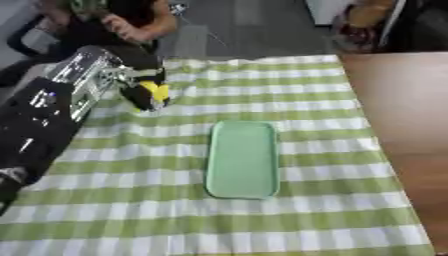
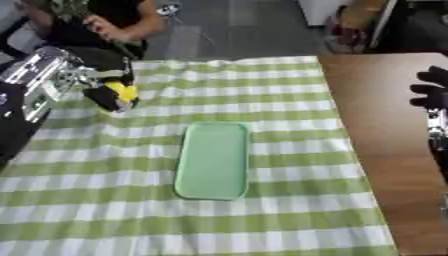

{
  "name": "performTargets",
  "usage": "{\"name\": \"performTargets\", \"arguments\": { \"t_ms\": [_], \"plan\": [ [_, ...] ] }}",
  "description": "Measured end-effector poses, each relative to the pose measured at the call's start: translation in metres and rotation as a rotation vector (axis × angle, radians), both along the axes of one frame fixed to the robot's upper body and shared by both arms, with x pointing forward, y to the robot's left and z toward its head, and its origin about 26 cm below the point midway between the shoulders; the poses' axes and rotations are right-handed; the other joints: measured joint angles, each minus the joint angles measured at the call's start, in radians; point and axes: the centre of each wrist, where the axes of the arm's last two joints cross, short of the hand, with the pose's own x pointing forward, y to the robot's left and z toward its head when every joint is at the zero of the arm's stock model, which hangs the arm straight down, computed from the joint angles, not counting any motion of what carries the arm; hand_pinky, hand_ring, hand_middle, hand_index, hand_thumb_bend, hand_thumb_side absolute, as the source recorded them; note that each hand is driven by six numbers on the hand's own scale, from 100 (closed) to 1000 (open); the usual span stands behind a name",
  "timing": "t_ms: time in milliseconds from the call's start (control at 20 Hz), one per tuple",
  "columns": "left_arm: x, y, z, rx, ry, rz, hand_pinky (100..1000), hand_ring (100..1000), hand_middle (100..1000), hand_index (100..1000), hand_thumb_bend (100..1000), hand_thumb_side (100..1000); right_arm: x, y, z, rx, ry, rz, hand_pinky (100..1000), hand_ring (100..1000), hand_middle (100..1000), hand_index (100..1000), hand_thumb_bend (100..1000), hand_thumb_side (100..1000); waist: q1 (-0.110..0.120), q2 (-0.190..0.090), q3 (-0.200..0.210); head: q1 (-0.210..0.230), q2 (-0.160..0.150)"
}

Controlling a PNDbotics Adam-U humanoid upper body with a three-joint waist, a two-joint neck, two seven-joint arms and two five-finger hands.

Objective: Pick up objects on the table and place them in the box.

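Pale green tray (image 1: pixel 242 160) on green-and-white checked cloth (image 1: pixel 131 210) (brown table (image 2: pixel 376 100) alongside).

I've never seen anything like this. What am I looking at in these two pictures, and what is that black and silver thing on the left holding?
Both pictures come from one camera pair in a humanoid robot's head, looking down at its table. The black and silver thing is its left arm; its left hand is curled round a yellow object too small to identify. A pale green tray, apparently empty, lies flat on the green checked tablecloth. The right hand shows only in the right eye view, over bare brown table, holding nothing visible.
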Motion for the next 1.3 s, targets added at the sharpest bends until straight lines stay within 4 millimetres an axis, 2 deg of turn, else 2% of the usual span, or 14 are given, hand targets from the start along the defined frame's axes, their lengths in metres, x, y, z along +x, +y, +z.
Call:
{"name": "performTargets", "arguments": {
  "t_ms": [150,400,600,800,1300],
  "plan": [
    [0.003,-0.024,0.002,-0.035,-0.009,-0.056,100,100,100,155,100,480,0.0,0.0,0.0,0.0,0.0,0.0,693,755,780,892,100,796,-0.001,0.0,0.0,0.002,0.0],
    [0.007,-0.078,0.009,-0.098,-0.019,-0.187,100,100,100,152,100,480,0.0,0.0,0.0,0.0,0.001,0.003,693,755,780,892,100,796,-0.002,0.0,-0.008,0.018,0.0],
    [0.006,-0.103,0.009,-0.138,-0.017,-0.246,100,100,100,151,100,480,0.0,0.002,-0.001,-0.004,0.005,0.012,693,755,780,892,100,796,-0.002,0.0,-0.013,0.026,0.0],
    [0.005,-0.115,0.009,-0.158,-0.011,-0.274,100,100,100,150,100,481,0.0,0.002,-0.001,-0.004,0.005,0.013,693,755,779,892,100,797,-0.002,0.0,-0.018,0.026,-0.007],
    [0.004,-0.121,0.008,-0.193,0.009,-0.295,100,100,100,148,100,482,0.0,0.002,-0.001,-0.003,0.005,0.014,693,755,780,892,100,800,-0.006,0.001,-0.018,0.027,-0.007]
  ]
}}
